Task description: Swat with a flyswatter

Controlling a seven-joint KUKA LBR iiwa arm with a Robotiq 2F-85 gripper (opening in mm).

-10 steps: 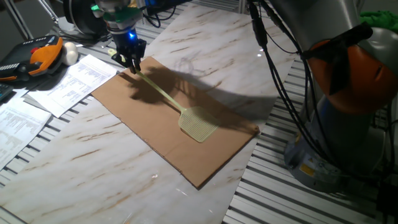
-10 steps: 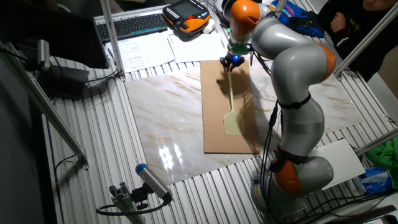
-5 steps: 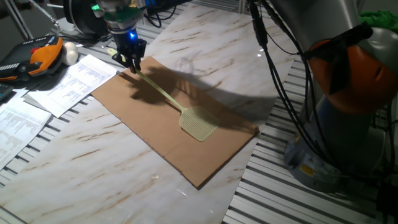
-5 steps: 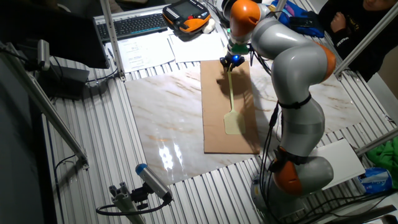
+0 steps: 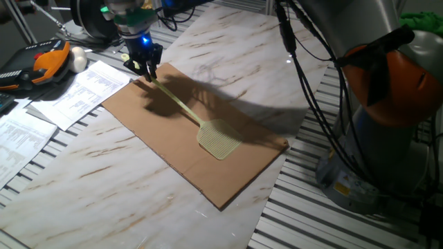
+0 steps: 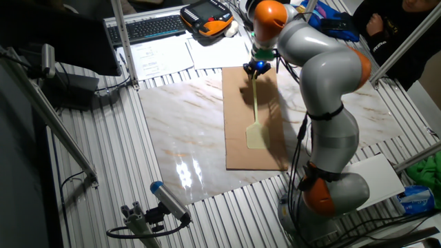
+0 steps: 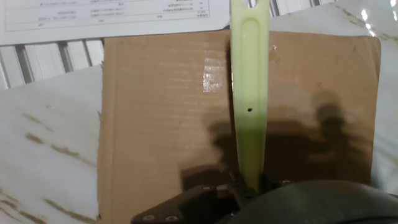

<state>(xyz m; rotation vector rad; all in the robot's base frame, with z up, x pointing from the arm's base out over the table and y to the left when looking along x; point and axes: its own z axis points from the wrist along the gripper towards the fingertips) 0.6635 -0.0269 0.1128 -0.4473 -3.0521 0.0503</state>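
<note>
The flyswatter [image 5: 219, 140] is pale yellow-green, and its mesh head lies flat on a brown cardboard sheet [image 5: 159, 135] over the marble table. Its long thin handle runs up and left to my gripper [image 5: 147, 72], which is shut partway along the handle. The other fixed view shows the same: the gripper [image 6: 256, 69] at the far end of the cardboard [image 6: 236, 148] and the flyswatter [image 6: 255, 135] reaching toward the arm's base. In the hand view the flyswatter's handle [image 7: 249, 93] rises straight out of the gripper [image 7: 249, 185] over the cardboard [image 7: 155, 118].
Printed papers [image 5: 76, 93], an orange-black teach pendant [image 5: 43, 63] and a white ball [image 5: 78, 60] lie left of the cardboard. A keyboard [image 6: 148, 27] sits at the far edge. The arm's bulky base [image 5: 387, 111] and its cables stand to the right.
The swatter head has crept very slightly left on the cardboard. The gripper stays shut on the handle in about the same place.
</note>
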